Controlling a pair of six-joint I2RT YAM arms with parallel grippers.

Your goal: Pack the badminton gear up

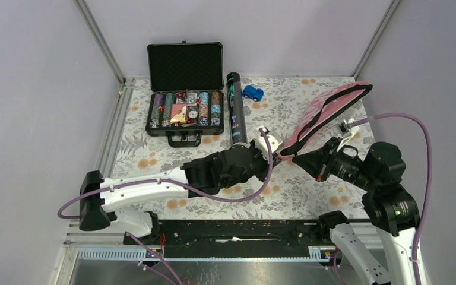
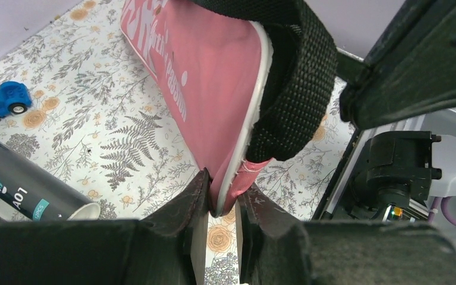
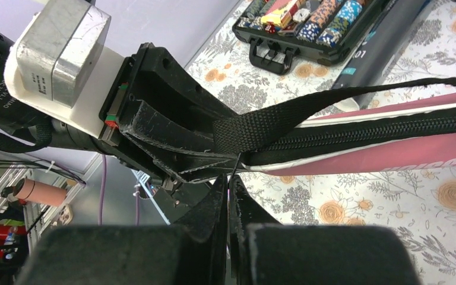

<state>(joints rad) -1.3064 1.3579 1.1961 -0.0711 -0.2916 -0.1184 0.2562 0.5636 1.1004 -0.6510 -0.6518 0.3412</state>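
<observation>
The pink racket cover (image 1: 332, 110) is lifted off the table at a slant, its wide end high at the right and its narrow end low in the middle. My left gripper (image 2: 222, 199) is shut on that narrow end, pinching the pink fabric (image 2: 214, 77) and its white piping. The black strap (image 2: 297, 77) loops beside it. My right gripper (image 3: 228, 184) faces the left one and is shut on a thin black pull at the end of the cover's zipper (image 3: 356, 139). The black tube (image 1: 236, 107) with teal print lies on the table behind the left gripper (image 1: 276, 151).
An open black case of poker chips (image 1: 185, 89) stands at the back left, beside the tube. A small blue toy car (image 1: 253, 92) sits right of the tube's far end. Grey walls and metal posts close in the floral table (image 1: 309, 196).
</observation>
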